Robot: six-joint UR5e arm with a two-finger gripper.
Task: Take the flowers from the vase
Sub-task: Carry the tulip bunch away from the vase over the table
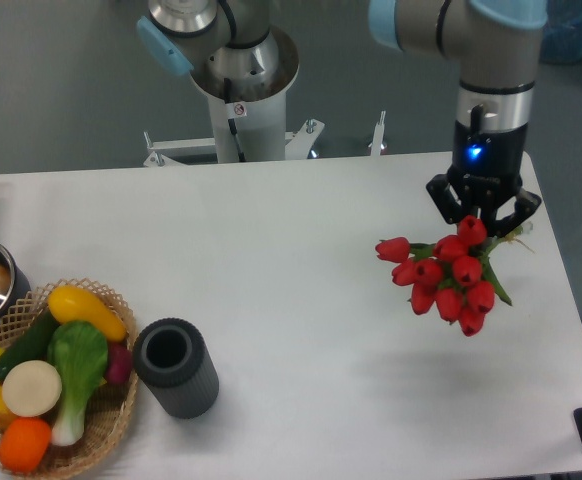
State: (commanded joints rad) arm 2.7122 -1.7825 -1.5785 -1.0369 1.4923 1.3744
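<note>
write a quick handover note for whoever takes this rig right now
Gripper: shut on the flowers, holding the bunch in the air over the right side of the table, buds pointing down and toward the camera.
Vase: empty, upright at the front left, beside the basket.
Done: flowers are out of the vase and lifted well away from it.
Left: nothing of the pick itself; just keep the grip. No set-down spot is given.

The pincer (483, 213) gripped the flowers (447, 278) above the bench (301, 240). The vase (175, 367) stood well apart, just beside the wicker basket (117, 410).
</note>
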